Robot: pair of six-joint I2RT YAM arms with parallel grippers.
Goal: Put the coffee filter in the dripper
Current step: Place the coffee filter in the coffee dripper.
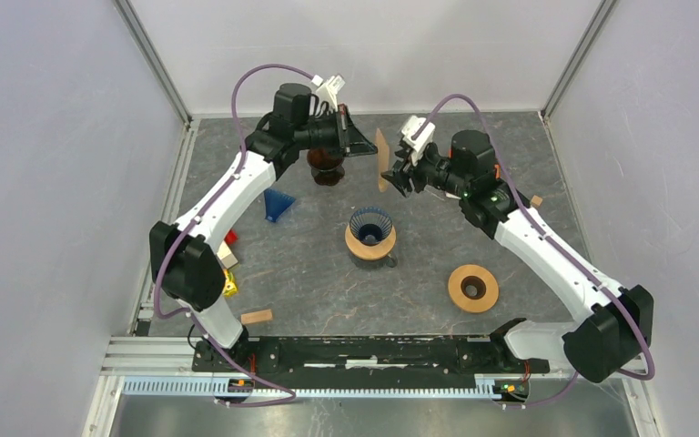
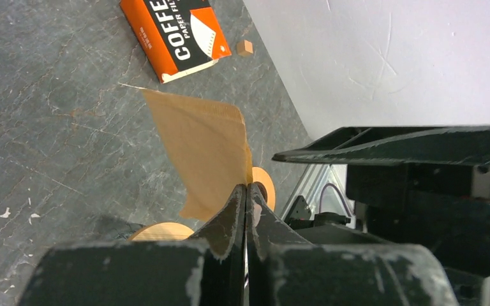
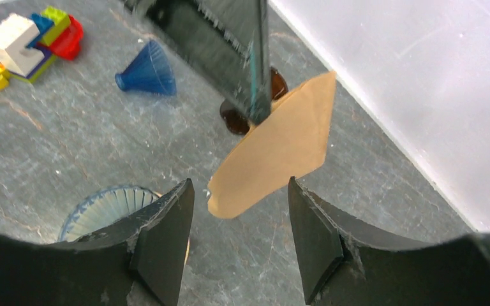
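brown paper coffee filter [image 2: 204, 150] is pinched in the closed left gripper [image 2: 247, 189], its free end at the mouth of the spread, empty right gripper [image 3: 240, 186].

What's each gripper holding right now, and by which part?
Left gripper pinches the coffee filter by one edge, jaws shut. Right gripper holds nothing: its jaws are open either side of the filter's lower corner, apparently not touching it.

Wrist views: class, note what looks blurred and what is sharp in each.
Right wrist view: the left gripper at top is smeared, while the coffee filter reads crisp. Left wrist view: the filter box lettering is sharp, and the wall is evenly lit.
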